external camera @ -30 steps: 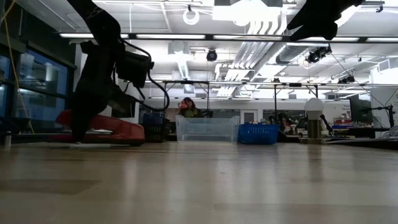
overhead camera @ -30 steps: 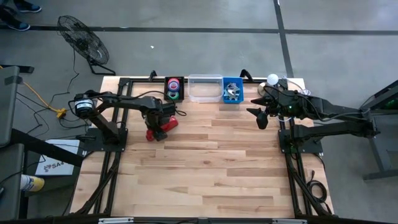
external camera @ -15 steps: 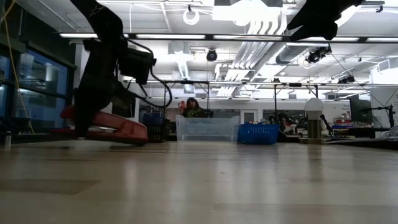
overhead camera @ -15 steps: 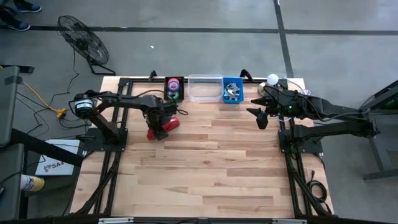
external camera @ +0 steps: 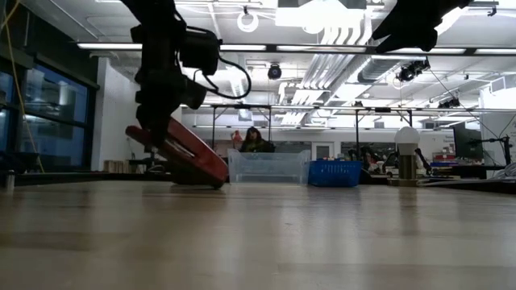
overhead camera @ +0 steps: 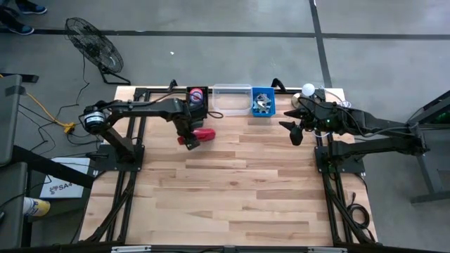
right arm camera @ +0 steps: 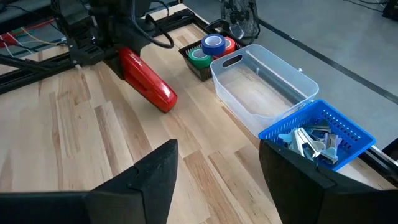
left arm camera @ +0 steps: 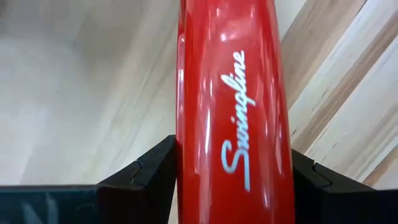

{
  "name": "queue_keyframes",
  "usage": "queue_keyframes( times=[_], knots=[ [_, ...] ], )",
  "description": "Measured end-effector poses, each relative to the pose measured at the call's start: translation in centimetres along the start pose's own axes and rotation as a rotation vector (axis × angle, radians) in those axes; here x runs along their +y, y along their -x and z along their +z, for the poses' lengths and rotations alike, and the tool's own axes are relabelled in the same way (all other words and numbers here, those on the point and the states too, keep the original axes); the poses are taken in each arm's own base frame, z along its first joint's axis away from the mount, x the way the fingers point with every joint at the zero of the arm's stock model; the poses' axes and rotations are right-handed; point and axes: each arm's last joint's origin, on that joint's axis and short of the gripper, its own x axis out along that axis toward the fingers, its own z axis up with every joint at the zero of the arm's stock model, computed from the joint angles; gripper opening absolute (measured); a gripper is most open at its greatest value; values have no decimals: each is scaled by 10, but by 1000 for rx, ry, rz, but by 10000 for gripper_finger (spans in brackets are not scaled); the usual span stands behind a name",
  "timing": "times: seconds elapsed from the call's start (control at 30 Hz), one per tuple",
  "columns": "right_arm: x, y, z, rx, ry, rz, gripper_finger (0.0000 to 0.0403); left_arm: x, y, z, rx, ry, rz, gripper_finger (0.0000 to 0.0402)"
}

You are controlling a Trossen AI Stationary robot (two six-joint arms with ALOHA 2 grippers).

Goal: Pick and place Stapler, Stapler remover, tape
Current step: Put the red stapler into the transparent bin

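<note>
While left gripper [overhead camera: 187, 136] jaws clamp stapler [overhead camera: 202, 134], tilted nose-down over bench [overhead camera: 239, 183], right gripper [overhead camera: 294, 133] jaws hang open, empty.

Stapler: long glossy bright-red desk stapler [right arm camera: 147, 83] — white script lettering along its top
Tape rolls [right arm camera: 212, 49]: blue, green and red — in a black tray
Bin: clear plastic bin [right arm camera: 263, 84]
Basket: blue mesh basket [right arm camera: 323, 130]
Desk: pale wood-plank desk [overhead camera: 232, 190]
</note>
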Motion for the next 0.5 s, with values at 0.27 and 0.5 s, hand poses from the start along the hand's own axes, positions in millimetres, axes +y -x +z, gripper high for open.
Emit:
queue_keyframes(
  times=[0.27,0.5],
  knots=[
    [0,0,0,0,0,2,216,2,-6,-4,36,2,13,194],
    [8,-20,-3,12,173,134,216,2,-7,-5,41,13,10,193]
  ],
)
